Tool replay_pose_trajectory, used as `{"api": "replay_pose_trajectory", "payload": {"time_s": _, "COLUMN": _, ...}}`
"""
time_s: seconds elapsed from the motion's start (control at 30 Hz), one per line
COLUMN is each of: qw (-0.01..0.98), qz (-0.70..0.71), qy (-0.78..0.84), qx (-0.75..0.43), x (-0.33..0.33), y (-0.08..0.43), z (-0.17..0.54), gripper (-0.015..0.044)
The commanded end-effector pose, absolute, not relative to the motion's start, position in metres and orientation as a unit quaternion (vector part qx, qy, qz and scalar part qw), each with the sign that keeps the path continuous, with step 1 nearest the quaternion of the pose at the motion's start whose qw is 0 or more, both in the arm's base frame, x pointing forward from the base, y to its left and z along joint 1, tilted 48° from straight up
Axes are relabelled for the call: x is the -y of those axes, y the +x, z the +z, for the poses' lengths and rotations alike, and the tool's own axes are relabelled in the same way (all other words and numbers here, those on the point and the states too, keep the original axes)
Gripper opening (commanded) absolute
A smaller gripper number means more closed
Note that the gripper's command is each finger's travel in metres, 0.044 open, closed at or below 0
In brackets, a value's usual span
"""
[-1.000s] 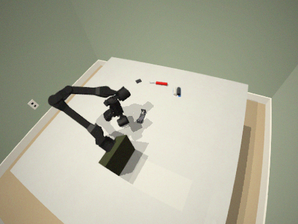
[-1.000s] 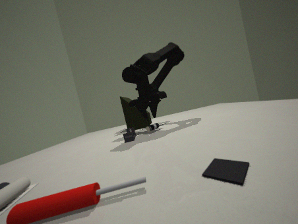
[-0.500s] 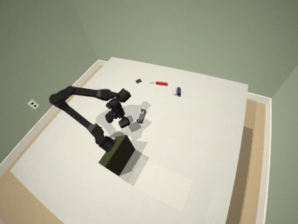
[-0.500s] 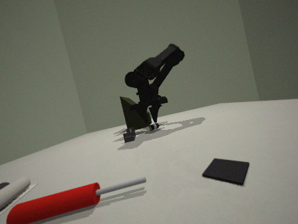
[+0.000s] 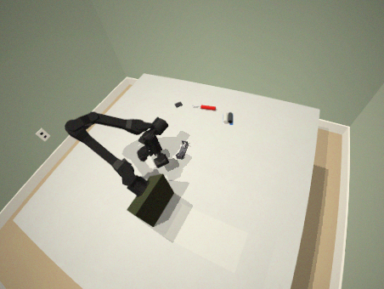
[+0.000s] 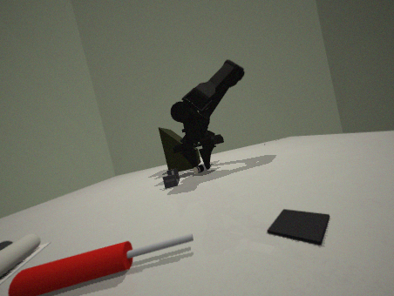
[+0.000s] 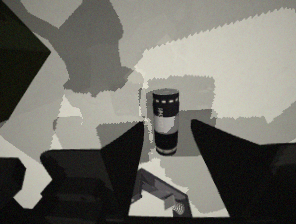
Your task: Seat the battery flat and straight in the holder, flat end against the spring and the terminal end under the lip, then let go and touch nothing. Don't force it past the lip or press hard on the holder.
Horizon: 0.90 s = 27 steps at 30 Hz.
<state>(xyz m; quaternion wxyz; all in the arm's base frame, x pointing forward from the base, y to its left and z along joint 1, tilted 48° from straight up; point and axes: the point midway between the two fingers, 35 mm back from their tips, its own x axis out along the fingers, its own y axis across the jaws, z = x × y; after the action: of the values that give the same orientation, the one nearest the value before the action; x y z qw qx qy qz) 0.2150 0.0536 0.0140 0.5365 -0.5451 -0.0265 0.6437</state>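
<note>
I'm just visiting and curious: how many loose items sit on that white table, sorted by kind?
Battery: 1
Battery holder: 1
Red-handled screwdriver: 1
Black square pad: 1
White cylinder: 1
Dark blue-tipped cylinder: 1
Total: 6
</note>
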Motion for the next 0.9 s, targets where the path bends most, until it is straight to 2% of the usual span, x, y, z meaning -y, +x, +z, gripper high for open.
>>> {"api": "replay_pose_trajectory", "payload": {"time_s": 0.0, "qw": 0.539, "qz": 0.647, "qy": -0.539, "qx": 0.027, "x": -0.058, "y": 0.213, "z": 0.011, "gripper": 0.0241}}
{"api": "replay_pose_trajectory", "payload": {"time_s": 0.17, "qw": 0.539, "qz": 0.647, "qy": -0.539, "qx": 0.027, "x": -0.058, "y": 0.213, "z": 0.011, "gripper": 0.011}}
{"api": "replay_pose_trajectory", "payload": {"time_s": 0.3, "qw": 0.539, "qz": 0.647, "qy": -0.539, "qx": 0.027, "x": -0.058, "y": 0.213, "z": 0.011, "gripper": 0.0083}}
{"api": "replay_pose_trajectory", "payload": {"time_s": 0.87, "qw": 0.538, "qz": 0.647, "qy": -0.54, "qx": 0.027, "x": -0.022, "y": 0.205, "z": 0.044, "gripper": 0.008}}
